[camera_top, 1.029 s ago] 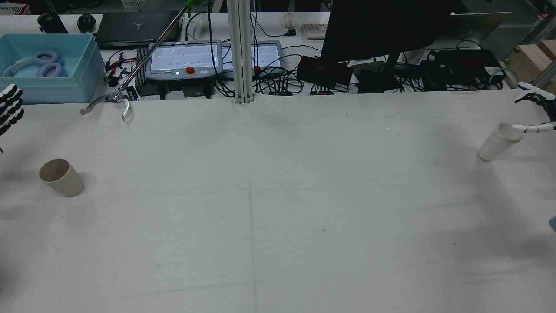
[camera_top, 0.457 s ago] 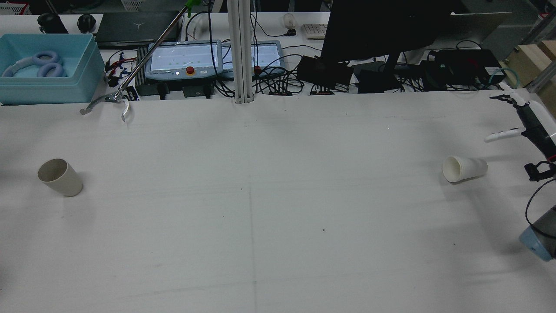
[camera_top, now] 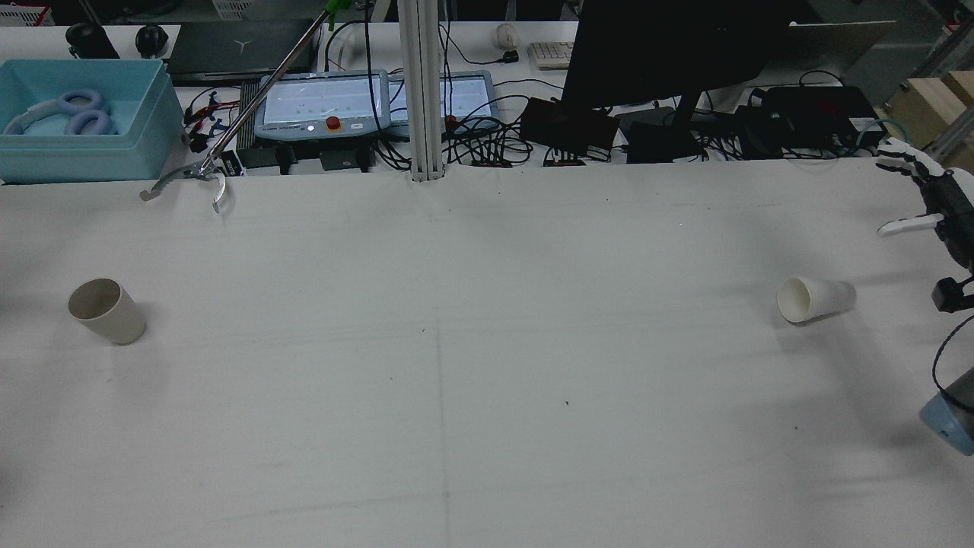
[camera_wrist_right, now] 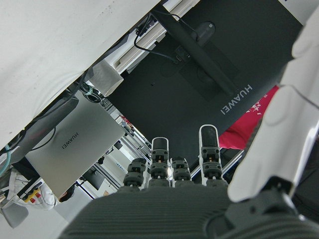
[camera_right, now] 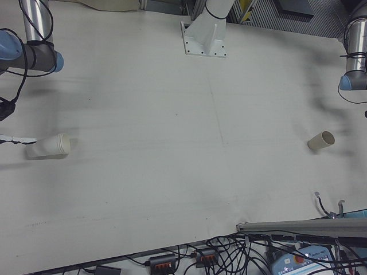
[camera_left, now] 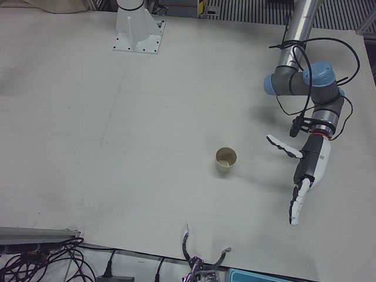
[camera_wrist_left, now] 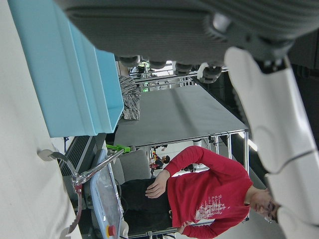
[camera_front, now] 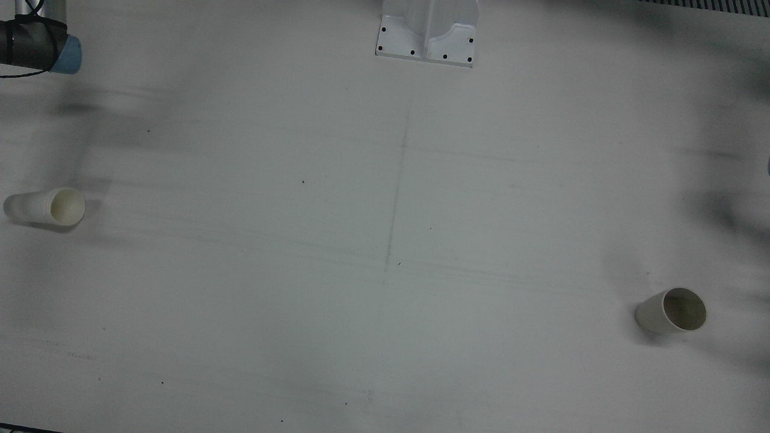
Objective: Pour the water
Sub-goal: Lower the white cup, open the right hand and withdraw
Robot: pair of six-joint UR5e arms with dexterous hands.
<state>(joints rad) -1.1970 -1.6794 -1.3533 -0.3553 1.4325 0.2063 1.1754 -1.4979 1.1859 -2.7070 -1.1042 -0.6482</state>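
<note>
White cup [camera_top: 814, 298] has toppled since 1 s ago, now on its side beside the right hand [camera_top: 932, 202], which has pulled back empty with fingers spread; left hand [camera_left: 306, 176] also splayed, empty, near the upright beige cup [camera_left: 225, 160]: pour cannot proceed until re-grasp.

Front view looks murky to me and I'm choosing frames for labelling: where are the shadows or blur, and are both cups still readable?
Front view: soft dark smears of shadow lie along the left and right edges of the white table; the toppled white paper cup looks slightly soft, the upright beige cup crisp. Rear view: evenly lit, both cups sharp.
</note>
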